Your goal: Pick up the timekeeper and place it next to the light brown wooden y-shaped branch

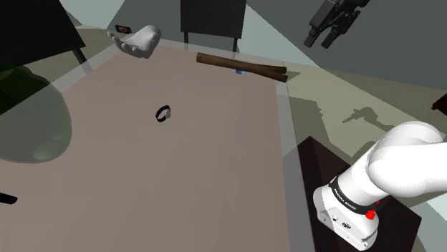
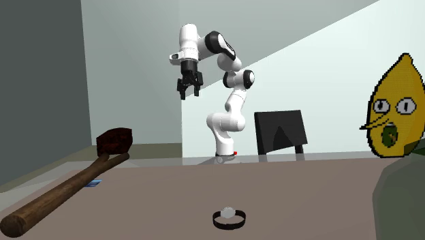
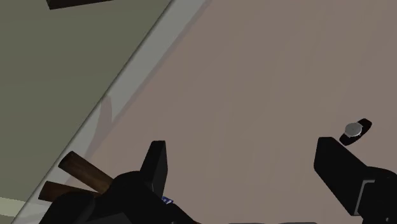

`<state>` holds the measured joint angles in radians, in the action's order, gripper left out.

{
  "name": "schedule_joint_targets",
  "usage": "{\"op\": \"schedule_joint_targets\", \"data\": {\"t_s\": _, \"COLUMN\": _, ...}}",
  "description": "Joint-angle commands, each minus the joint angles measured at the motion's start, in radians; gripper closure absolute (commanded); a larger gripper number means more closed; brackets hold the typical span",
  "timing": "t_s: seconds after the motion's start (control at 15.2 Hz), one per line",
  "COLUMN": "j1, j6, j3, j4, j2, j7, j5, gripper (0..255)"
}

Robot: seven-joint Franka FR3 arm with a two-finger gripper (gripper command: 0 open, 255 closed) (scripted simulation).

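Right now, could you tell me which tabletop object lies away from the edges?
The black-strapped wristwatch; the dark brown branch and the white hand figure sit at the far edge.

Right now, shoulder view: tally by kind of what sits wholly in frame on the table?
Watch: 1
Branch: 1
White hand figure: 1
Small blue item, against the branch: 1
Total: 4
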<state>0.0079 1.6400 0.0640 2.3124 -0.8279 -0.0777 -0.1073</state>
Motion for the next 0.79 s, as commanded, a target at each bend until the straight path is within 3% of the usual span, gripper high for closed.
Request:
{"op": "schedule_joint_targets", "data": {"t_s": 0.0, "j1": 0.000, "j6": 0.000, "j3": 0.000, "j4": 0.000, "j2": 0.000, "j7": 0.000, "j5": 0.000, "gripper": 0}}
{"op": "schedule_joint_targets", "data": {"t_s": 0.73, "j1": 0.031, "j6": 0.220, "j3": -0.216, "j4": -0.027, "j2": 0.262, "j7": -0.242, "j5": -0.073, "gripper": 0}}
